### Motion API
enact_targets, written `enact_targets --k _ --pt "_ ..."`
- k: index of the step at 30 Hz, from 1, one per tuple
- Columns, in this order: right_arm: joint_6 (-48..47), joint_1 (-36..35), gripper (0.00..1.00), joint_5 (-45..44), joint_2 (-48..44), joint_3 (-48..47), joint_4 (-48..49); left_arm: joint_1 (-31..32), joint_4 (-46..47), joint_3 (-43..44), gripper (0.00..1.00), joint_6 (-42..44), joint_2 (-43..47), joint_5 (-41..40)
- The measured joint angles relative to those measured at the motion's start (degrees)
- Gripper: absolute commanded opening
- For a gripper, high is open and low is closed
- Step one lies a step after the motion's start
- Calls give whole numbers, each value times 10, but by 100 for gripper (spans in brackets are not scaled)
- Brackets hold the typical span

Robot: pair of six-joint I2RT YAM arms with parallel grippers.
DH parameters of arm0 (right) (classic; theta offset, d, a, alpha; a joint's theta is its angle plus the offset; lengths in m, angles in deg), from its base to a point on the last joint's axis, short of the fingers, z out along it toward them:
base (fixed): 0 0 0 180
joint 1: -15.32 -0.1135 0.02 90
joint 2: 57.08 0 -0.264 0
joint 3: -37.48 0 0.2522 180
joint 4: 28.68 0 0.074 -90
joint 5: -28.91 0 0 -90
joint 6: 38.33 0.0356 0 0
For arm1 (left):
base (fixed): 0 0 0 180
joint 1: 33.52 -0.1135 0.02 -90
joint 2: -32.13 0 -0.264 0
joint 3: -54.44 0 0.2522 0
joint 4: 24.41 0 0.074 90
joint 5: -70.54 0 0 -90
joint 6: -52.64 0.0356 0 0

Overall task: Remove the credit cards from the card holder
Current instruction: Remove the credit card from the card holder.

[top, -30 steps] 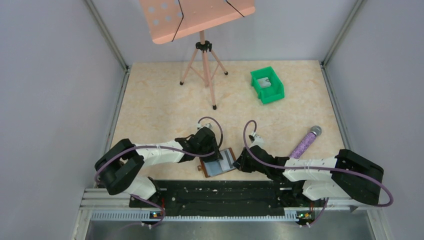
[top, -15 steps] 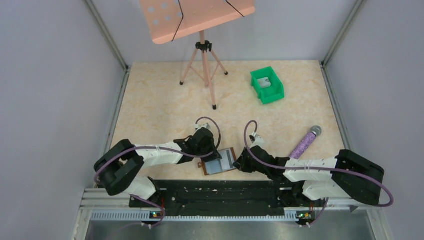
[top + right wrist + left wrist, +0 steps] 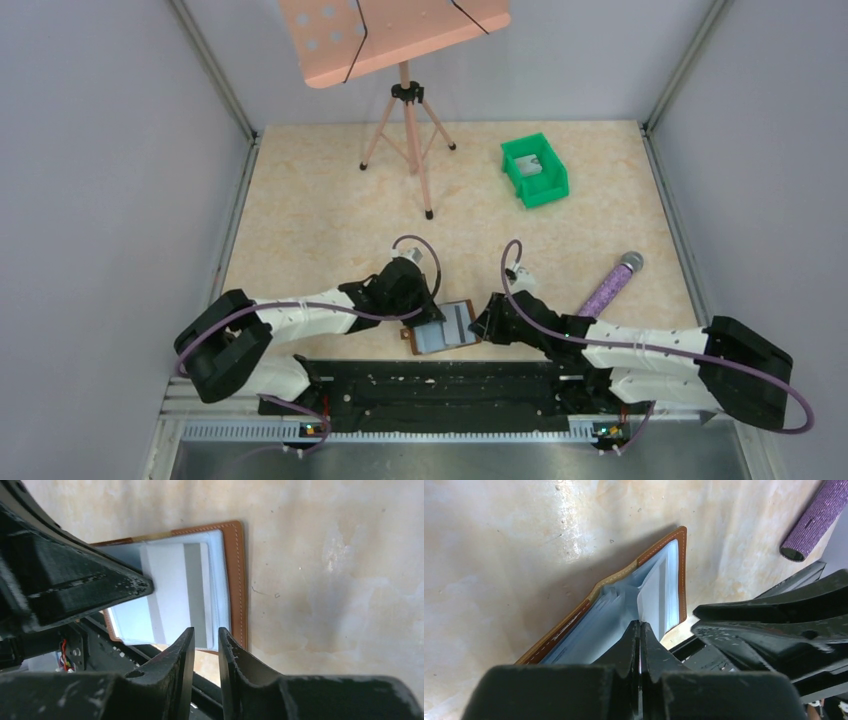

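The brown card holder [image 3: 447, 327] lies open at the table's near edge, blue-grey inside. A light grey credit card [image 3: 170, 592] with a darker stripe sits in its right half, seen through the sleeve. My left gripper [image 3: 424, 313] is shut, its tips [image 3: 640, 625] pinching a pale inner leaf [image 3: 656, 595] near the fold. I cannot tell whether the card is in that pinch. My right gripper [image 3: 484, 322] is at the holder's right edge. Its jaws stand a narrow gap apart [image 3: 206, 632] just short of the card's end, with nothing between them.
A green bin [image 3: 549, 187] with a grey card in it stands at the back right. A purple microphone [image 3: 611, 284] lies behind my right arm. A pink music stand's tripod [image 3: 408, 140] is at the back. A black rail [image 3: 440, 385] runs just in front of the holder.
Both arms have risen slightly and their elbows have swung outward. The left gripper slid slightly nearer with the holder. The right gripper stays at the holder's right edge.
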Motion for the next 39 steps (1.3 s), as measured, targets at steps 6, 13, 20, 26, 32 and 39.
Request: enact_targets --k 6,13,20,26,32,39 --pt "-41 15 24 4 -34 -4 -13 1 3 -8 0 26 12 10" --pt "-70 18 18 36 12 -37 12 1 4 -8 0 34 13 17" --pt "-68 35 14 66 95 -38 65 1 0 -10 0 34 13 19" --pt "-47 45 11 76 129 -38 96 -1 -23 -10 0 41 14 4" --pt "-23 51 10 76 137 -38 101 -4 -53 -9 0 43 37 -12" --pt "-11 54 10 73 137 -33 108 -8 -78 -10 0 43 76 -26"
